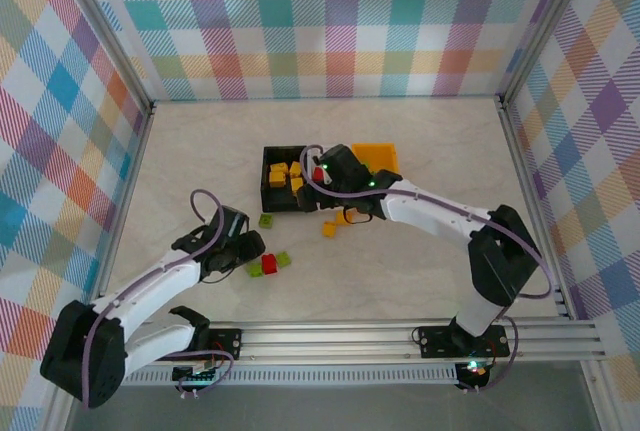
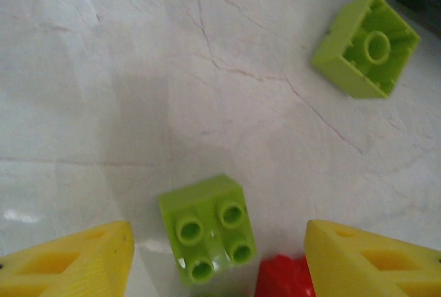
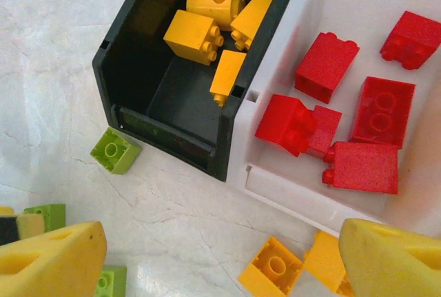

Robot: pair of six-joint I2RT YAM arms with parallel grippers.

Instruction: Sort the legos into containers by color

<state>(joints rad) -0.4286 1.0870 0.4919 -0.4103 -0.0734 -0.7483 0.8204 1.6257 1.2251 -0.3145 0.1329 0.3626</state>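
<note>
The left gripper [image 2: 219,236] is hovering spread, a green brick [image 2: 207,228] lying between its fingers [image 2: 76,262] on the bench [image 2: 138,69] with a red brick [image 2: 282,278] just beside it, while the right gripper [image 3: 222,235], spread and empty, is hanging near the black bin [image 3: 165,135] of yellow bricks [image 3: 196,35] and the white bin [image 3: 275,183] of red bricks [image 3: 375,111].

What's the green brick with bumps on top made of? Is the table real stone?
The green brick looks like hard, shiny plastic: light glints on its studs. The table looks like pale marble with thin veins, smooth and slightly glossy, but it could be a printed surface.
</note>
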